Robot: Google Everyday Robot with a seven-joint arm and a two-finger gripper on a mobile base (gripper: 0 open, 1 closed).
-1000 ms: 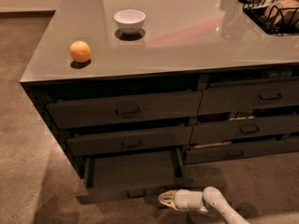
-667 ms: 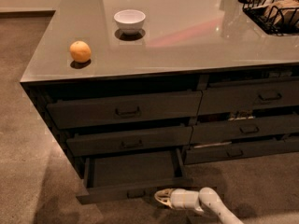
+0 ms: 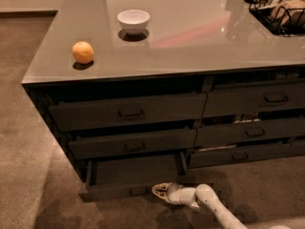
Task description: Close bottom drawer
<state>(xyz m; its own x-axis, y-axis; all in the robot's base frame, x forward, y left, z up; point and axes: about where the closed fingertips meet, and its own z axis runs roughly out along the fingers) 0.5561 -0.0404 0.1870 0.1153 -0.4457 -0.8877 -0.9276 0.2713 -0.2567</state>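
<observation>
Concrete floor [image 3: 28, 128] | bottom drawer [image 3: 133, 171] open | hand [image 3: 159, 191] at its front, grip unclear

white arm [image 3: 213, 205], cream claw [image 3: 159, 190] near floor [image 3: 28, 175]

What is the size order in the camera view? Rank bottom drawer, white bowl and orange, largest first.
1. bottom drawer, open, the tool low beside its front's right end.
2. white bowl.
3. orange, which looks somewhat smaller though it sits nearer the camera, so true order is unsure.
</observation>
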